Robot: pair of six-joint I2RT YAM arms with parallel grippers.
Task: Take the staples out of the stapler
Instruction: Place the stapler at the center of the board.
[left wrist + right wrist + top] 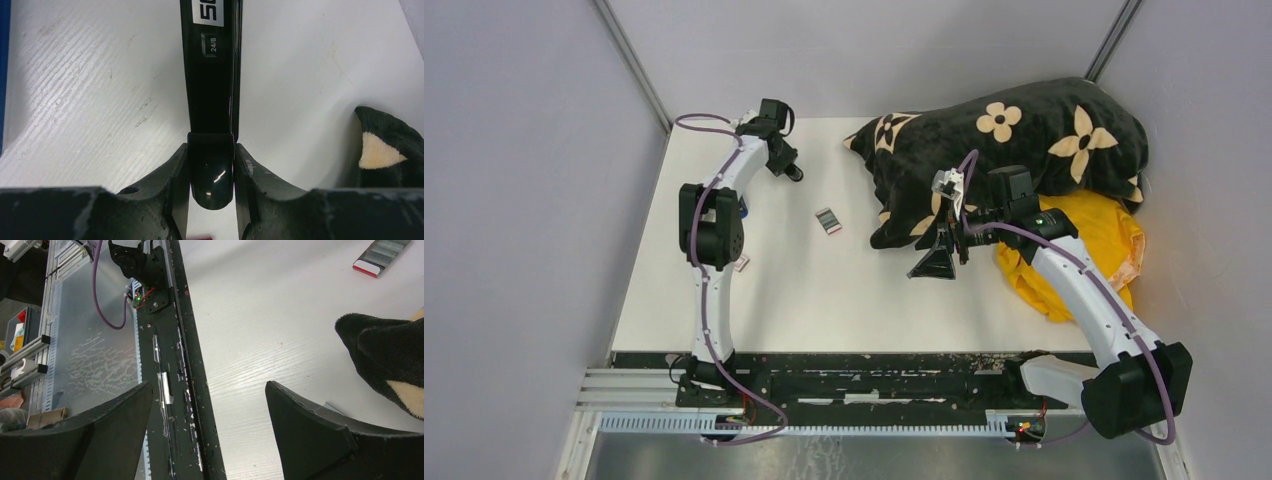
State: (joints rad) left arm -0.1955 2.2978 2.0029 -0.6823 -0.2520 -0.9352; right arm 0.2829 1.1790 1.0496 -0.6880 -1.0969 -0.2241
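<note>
Clamping a black stapler (207,90) marked "24/8", left end effector (211,156); right end effector (207,425) spread wide, empty.

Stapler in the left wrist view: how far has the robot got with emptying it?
Done: the left gripper holds the black stapler, clamped at its rounded end. In hand: just that hold; the right gripper hangs open and empty beside the blanket. Left: nearly everything, as no removed staples show clearly on the table.
</note>
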